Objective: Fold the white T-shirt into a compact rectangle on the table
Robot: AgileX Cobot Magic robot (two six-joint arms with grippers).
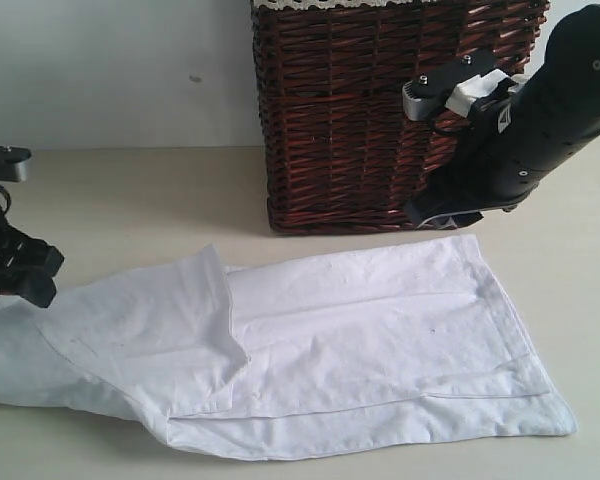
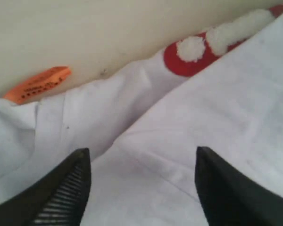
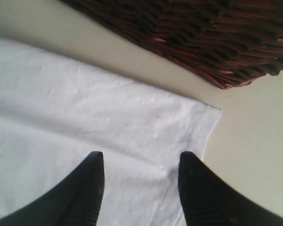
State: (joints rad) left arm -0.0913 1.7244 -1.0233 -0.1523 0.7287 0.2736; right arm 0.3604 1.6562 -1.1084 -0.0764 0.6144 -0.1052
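Note:
The white T-shirt point(image 1: 360, 340) lies spread on the table point(image 1: 130, 190), with one side folded over the middle in layers. My left gripper point(image 1: 35, 272) is at the shirt's left end. In the left wrist view it point(image 2: 142, 154) stands open just above a folded layer, near the orange neck tag point(image 2: 37, 84) and the red-outlined lettering point(image 2: 198, 54). My right gripper point(image 1: 442, 214) hangs over the shirt's far right corner. Its jaws point(image 3: 141, 157) are open over the hem corner point(image 3: 203, 117), with nothing held between them.
A dark brown wicker basket point(image 1: 380, 110) stands on the table right behind the shirt, close to my right arm point(image 1: 550, 110). Its lower edge point(image 3: 203, 37) shows in the right wrist view. Bare table point(image 1: 590, 300) lies right of the shirt.

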